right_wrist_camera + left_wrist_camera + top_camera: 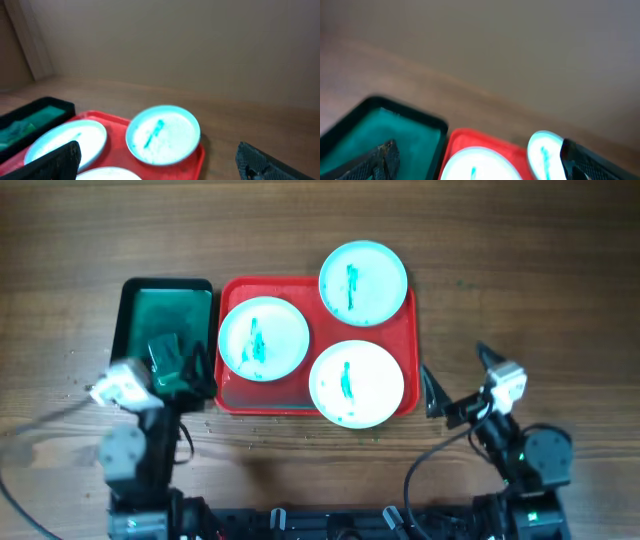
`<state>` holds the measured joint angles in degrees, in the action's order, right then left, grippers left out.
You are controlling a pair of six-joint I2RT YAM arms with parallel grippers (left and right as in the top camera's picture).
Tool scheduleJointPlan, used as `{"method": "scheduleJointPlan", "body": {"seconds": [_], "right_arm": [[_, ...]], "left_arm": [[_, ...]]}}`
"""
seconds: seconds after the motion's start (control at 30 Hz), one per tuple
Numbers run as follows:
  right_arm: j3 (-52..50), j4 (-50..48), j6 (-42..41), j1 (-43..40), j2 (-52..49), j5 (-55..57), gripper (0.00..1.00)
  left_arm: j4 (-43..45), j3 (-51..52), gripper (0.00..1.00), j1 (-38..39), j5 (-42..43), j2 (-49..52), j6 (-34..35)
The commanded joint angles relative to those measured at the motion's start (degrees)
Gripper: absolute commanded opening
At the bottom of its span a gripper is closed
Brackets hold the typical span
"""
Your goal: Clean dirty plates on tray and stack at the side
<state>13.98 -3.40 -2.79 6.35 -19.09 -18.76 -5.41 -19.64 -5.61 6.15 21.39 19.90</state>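
Three plates lie on the tray (300,288), whose long axis runs left to right across the desk (520,260). The far plate (362,282) sits at the far right corner and overhangs the far rim. The left plate (263,338) lies close against the tray's left edge. The near plate (356,383) reaches just past the near rim. Each carries a teal smear, the streaks running roughly from far to near.

A dark green tray (135,300) stands just beside the red tray's left edge, leaving almost no gap there. A sponge (163,350) lies in it. Bare wood shows to the right of the red tray and beyond its far edge.

The left hand (195,370) hovers over the near right corner of the green tray, fingers spread wide with nothing between them. The right hand (460,375) is just off the red tray's near right corner, spread equally wide and holding nothing, one finger (432,390) close to the rim.
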Motion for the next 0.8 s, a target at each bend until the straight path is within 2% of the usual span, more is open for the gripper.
{"method": "scheduleJointPlan", "body": {"seconds": [0.0,0.1,0.17,0.27,0.3,0.37,0.43,0.47,0.5,0.53,0.6,0.7,0.77], "right_arm": [[12.85,1.75,-0.22,0.17,-12.87,-5.60,1.00],[28.70,12.68,-0.15,0.17,-28.13,-7.28,1.00],[45.05,29.09,4.44,0.17,-41.55,-8.39,1.00],[63.01,47.17,9.40,0.17,-55.71,-8.33,1.00],[66.12,49.59,9.75,0.17,-58.69,-8.31,1.00],[68.72,48.24,7.98,0.17,-64.30,-8.61,1.00],[68.72,47.65,-4.20,0.17,-69.42,-12.28,1.00],[68.70,46.40,-1.88,0.39,-71.93,-16.26,0.99],[68.70,45.88,-1.97,1.01,-73.75,-17.31,0.93],[68.72,46.62,-2.69,3.39,-76.17,-13.70,0.91],[68.76,47.58,-5.44,8.50,-78.38,-3.80,0.91],[69.75,46.64,-9.73,17.86,-81.79,8.76,0.86],[70.53,44.26,-11.23,22.34,-84.98,11.30,0.82]], "left_arm": [[-4.79,-19.82,1.00,0.52,0.90,16.06,0.68],[-20.57,-39.74,1.00,0.52,-0.50,29.92,-0.13],[-34.03,-54.21,1.00,0.52,-0.59,40.41,0.59],[-51.10,-68.08,1.00,0.52,1.09,53.20,0.50],[-53.24,-69.35,1.00,0.52,3.06,55.95,0.07],[-54.18,-69.31,1.00,0.55,3.54,60.22,0.09],[-57.46,-69.31,1.00,0.59,4.96,64.35,0.09],[-58.34,-69.31,1.00,0.57,4.94,66.71,0.04],[-58.77,-69.31,1.00,0.57,4.70,67.82,-0.70],[-59.52,-69.31,0.94,0.48,2.36,68.67,-0.98],[-62.03,-69.31,0.92,-1.33,-7.21,68.72,8.52],[-65.05,-69.31,0.85,-6.75,-8.22,68.96,10.60],[-65.79,-69.31,0.82,-9.44,-8.63,69.42,10.60]]}}
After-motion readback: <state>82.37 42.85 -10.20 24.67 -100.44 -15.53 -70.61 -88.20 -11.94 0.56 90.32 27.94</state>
